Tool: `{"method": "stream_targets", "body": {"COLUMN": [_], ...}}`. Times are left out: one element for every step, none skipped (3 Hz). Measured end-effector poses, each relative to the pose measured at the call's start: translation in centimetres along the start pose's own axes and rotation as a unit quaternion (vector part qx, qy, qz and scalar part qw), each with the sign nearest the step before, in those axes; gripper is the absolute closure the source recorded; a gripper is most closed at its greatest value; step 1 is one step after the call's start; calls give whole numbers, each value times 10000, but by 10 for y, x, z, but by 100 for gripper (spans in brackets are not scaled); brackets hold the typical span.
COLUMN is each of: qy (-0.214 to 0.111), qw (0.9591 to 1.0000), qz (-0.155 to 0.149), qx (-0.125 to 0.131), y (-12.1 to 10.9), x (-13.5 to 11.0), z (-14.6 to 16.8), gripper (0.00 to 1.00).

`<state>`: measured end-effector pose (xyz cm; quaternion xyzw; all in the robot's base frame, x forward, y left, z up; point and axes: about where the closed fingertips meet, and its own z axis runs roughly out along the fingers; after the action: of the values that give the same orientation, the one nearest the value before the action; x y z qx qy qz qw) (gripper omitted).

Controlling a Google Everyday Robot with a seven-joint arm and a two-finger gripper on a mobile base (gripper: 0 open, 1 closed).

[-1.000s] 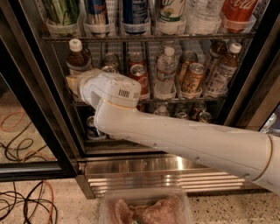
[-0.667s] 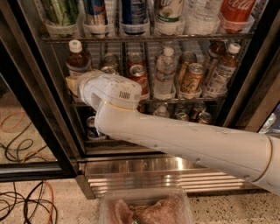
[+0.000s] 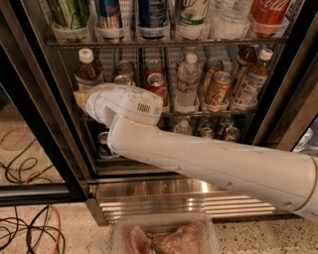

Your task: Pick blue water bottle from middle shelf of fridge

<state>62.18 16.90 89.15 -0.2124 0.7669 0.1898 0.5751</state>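
The fridge [image 3: 278, 119] stands open in front of me with its black door frames. On the middle shelf [image 3: 198, 113], a bottle [image 3: 88, 70] stands at the far left, with a white cap and dark brown liquid. Its lower body is hidden behind my gripper [image 3: 80, 99]. The gripper is at the end of my white arm [image 3: 208, 158], right in front of the bottle's lower half at shelf height. I cannot tell whether it touches the bottle.
Two similar brown bottles with pale labels [image 3: 253, 82] stand at the shelf's right end. A clear water bottle [image 3: 188, 79] and cans [image 3: 217, 88] fill the middle lanes. Tall cans and a Coca-Cola bottle [image 3: 268, 15] stand above, short cans [image 3: 218, 131] below. Cables [image 3: 25, 223] lie on the floor; a plastic tray [image 3: 164, 235] is near.
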Motion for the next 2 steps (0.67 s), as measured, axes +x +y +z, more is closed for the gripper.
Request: {"method": "stream_targets", "body": {"qy": [261,504], "qw": [9994,9975], "qz": [234,486], "qx": [-64,23], "y": [12,19], "x": [12,25], "z": [-17,-38], "gripper": [100,100]}}
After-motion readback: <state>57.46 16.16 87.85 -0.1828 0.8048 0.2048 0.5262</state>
